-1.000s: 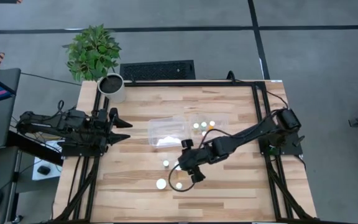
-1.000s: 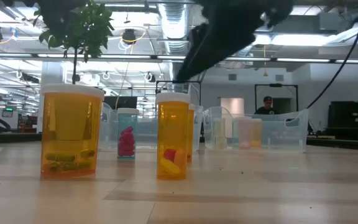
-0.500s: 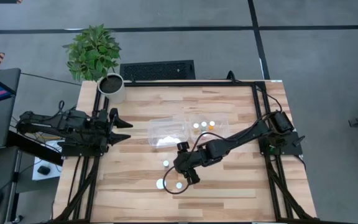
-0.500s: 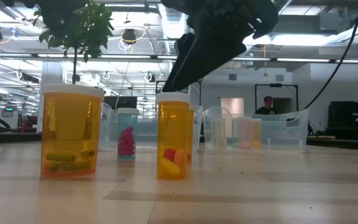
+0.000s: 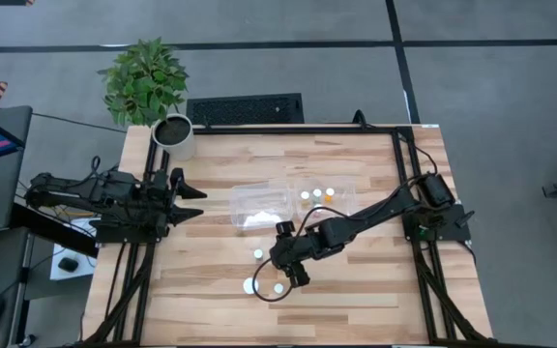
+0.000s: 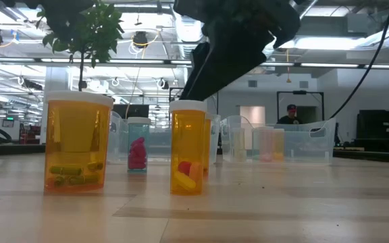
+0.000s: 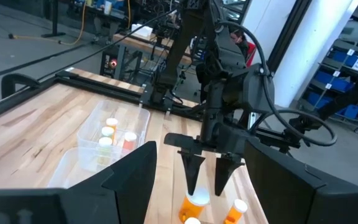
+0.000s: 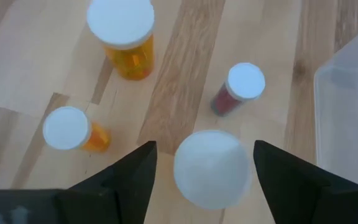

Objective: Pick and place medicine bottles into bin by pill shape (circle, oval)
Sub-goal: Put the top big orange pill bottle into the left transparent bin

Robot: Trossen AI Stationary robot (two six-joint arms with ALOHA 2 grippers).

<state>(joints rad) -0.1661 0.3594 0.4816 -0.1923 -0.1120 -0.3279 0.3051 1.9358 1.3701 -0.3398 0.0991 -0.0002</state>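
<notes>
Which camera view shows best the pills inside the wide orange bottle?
The low view: the wide orange bottle stands side-on, with greenish oval pills at its bottom. The right wrist view and the high view show mostly its white cap. The left wrist view does not show it clearly.

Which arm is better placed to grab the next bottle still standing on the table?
The right. Its right gripper hangs open directly over a white-capped bottle among the loose ones, fingers either side. The left gripper waits at the table's left edge, far from them.
</notes>
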